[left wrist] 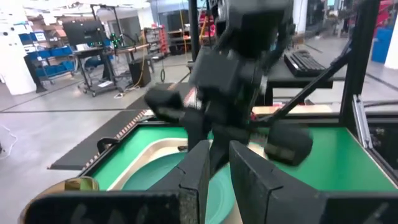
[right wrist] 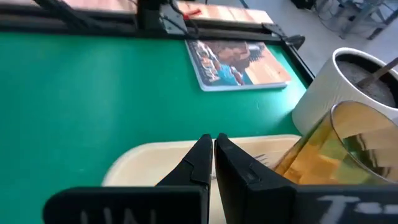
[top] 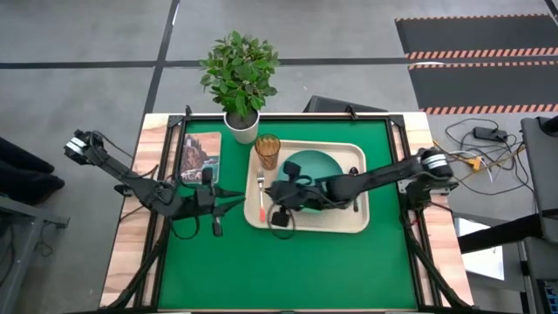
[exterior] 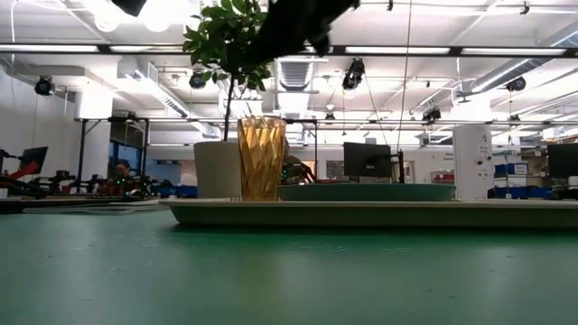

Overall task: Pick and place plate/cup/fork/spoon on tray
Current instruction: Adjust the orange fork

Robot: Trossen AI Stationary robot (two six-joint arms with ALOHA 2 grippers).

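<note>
The cream tray (top: pixel 353 222) lies on the green mat. On it rest the teal plate (top: pixel 318 166), the amber cup (top: pixel 267 151), which stands upright at its far left corner, and the fork (top: pixel 261 199), flat along its left side with the orange handle toward the near edge. A dark spoon shows on the tray, to the right of the plate. My right gripper (top: pixel 277 194) is shut and hangs over the tray's left part, just short of the fork's tines (right wrist: pixel 264 160). My left gripper (top: pixel 240 201) points level toward the tray from the left. A narrow gap shows between its fingers (left wrist: pixel 199 177), with nothing in it.
A potted plant in a white pot (top: pixel 243 124) stands behind the tray's far left corner. A picture book (top: pixel 200 157) lies on the mat to the tray's left. The mat (top: pixel 288 270) continues in front of the tray. The two arms face each other closely over the tray's left edge.
</note>
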